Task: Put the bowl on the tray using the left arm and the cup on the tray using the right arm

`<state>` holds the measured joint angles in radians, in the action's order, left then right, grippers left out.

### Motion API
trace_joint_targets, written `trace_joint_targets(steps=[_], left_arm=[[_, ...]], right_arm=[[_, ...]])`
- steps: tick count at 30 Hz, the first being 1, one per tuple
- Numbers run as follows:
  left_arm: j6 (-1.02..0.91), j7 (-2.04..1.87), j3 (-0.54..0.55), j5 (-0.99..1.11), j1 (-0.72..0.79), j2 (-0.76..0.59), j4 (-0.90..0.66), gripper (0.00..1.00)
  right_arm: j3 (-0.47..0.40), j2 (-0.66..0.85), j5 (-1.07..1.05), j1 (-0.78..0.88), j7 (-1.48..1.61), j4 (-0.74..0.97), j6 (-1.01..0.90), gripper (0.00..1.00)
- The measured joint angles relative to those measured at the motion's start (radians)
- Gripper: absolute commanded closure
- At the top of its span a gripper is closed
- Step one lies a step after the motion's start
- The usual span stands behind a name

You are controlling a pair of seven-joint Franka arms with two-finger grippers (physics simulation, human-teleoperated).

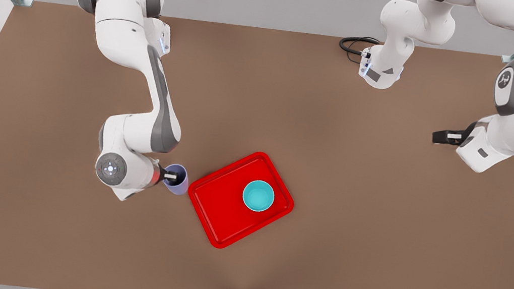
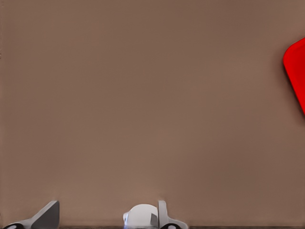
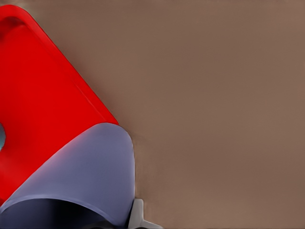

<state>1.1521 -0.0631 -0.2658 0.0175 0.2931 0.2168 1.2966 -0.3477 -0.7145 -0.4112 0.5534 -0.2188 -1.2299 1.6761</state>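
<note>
Bowl [image 1: 258, 195]: turquoise, upright on the red tray [image 1: 221, 215], toward the tray's corner at the front view's right. Cup [image 1: 176, 179]: lavender, just beside the tray's edge at the front view's left, gripped at its rim by the right tool [image 1: 169, 177], one finger inside. Left tool [image 1: 446, 137]: holds nothing, fingers parted, well apart above bare brown worktop [image 1: 380, 209].

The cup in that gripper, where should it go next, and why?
Probably sideways over the tray. The right gripper grips the cup by its rim just off the tray's edge, the bowl already sits on the tray, and the left gripper waits far away, open.
</note>
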Motion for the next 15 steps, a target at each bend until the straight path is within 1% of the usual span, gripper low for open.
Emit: trace_joint_targets(steps=[3,5,8,14,15], left_arm=[[-0.020,-0.004,0.002,-0.004,0.003,0.003,0.000,0.00],[-0.014,-0.007,0.003,-0.015,0.005,0.027,0.005,0.00],[-0.005,-0.010,0.005,-0.043,0.009,0.046,0.007,0.00],[0.016,-0.014,0.004,-0.062,0.002,0.047,0.007,0.00],[0.018,-0.015,0.004,-0.063,0.002,0.047,0.007,0.00]], right_arm=[[-0.001,-0.109,-0.099,0.017,-0.003,0.128,0.025,0.79],[-0.009,-0.155,-0.134,0.058,-0.005,0.171,0.042,0.79],[-0.019,-0.196,-0.162,0.115,-0.009,0.184,0.078,0.79],[-0.019,-0.225,-0.178,0.131,-0.016,0.178,0.129,0.79],[-0.019,-0.226,-0.179,0.132,-0.017,0.176,0.135,0.65]])
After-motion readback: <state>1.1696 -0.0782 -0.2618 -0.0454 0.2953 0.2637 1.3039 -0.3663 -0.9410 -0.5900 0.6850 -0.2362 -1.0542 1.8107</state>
